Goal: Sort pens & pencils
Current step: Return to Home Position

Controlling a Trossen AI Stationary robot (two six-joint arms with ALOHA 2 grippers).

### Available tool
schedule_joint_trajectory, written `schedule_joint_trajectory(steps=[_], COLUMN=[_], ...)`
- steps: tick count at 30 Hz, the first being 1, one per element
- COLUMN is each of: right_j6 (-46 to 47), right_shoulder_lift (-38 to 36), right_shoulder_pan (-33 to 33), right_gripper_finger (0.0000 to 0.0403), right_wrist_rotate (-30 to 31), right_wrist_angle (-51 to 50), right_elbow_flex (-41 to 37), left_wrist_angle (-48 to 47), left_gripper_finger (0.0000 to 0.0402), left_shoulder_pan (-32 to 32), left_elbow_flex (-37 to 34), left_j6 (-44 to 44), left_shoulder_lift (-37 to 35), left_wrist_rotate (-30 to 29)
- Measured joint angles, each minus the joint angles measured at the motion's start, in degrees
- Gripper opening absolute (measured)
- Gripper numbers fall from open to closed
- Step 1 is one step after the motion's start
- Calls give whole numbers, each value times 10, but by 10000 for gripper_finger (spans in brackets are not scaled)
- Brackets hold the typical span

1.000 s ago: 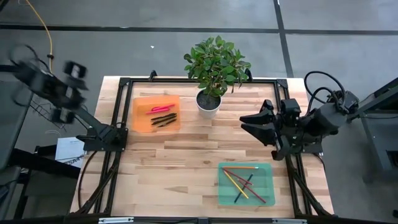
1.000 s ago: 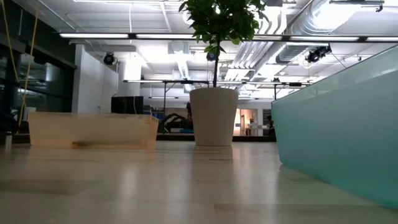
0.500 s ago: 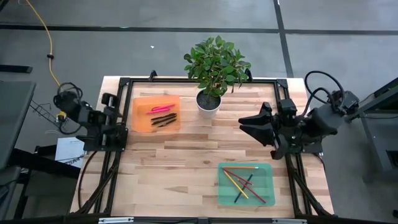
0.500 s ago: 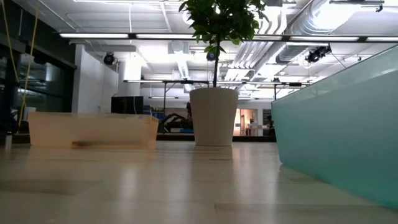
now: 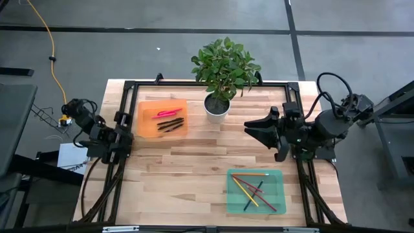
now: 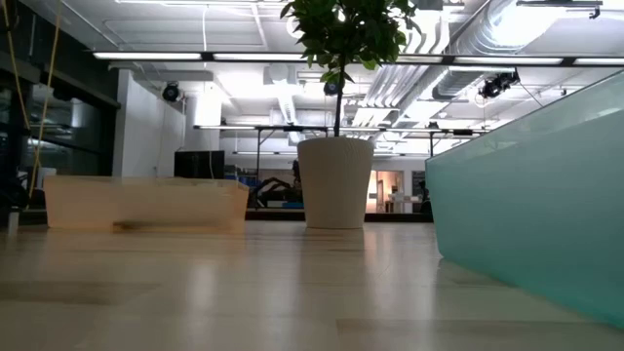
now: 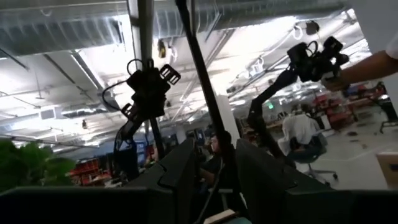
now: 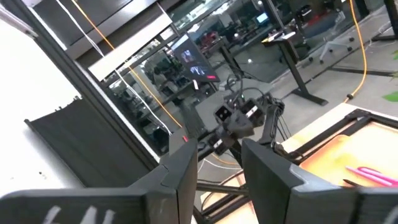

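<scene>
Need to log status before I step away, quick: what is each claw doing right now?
Left claw: open, holding nothing, by the left edge of the table.
Right claw: open, holding nothing, over the table's right side.

We've got the left arm folded low just off the left edge of the surface, its end effector angled upward, fingers apart with nothing between them. Right arm comes in from the right edge, elbow bent. Its end effector sits above the surface pointing toward the middle, fingers spread, empty.
</scene>
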Motion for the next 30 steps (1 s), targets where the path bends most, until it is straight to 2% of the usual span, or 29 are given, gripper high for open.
schedule_joint_trajectory(steps=[5, 11, 14, 25, 30], right_j6=[-1, -2, -4, -7, -5], right_shoulder_lift=[0, -7, -15, -34, -37], right_shoulder_pan=[-3, -3, -3, -10, -14], right_gripper_finger=[117, 117, 117, 117, 117], right_wrist_rotate=[-1, -2, 0, 24, 24], right_wrist_angle=[0, -1, -8, -41, -51], right_elbow_flex=[0, 0, 0, 0, 0], left_wrist_angle=[95, 153, 152, 141, 127], left_gripper_finger=[108, 108, 108, 108, 108], left_shoulder_pan=[0, 0, 0, 0, 1], left_elbow_flex=[-76, -121, -121, -122, -122], left_j6=[5, 17, 39, 113, 112], left_shoulder_lift=[1, 0, 0, 0, -13], left_wrist_rotate=[-1, -1, -10, -101, -100])
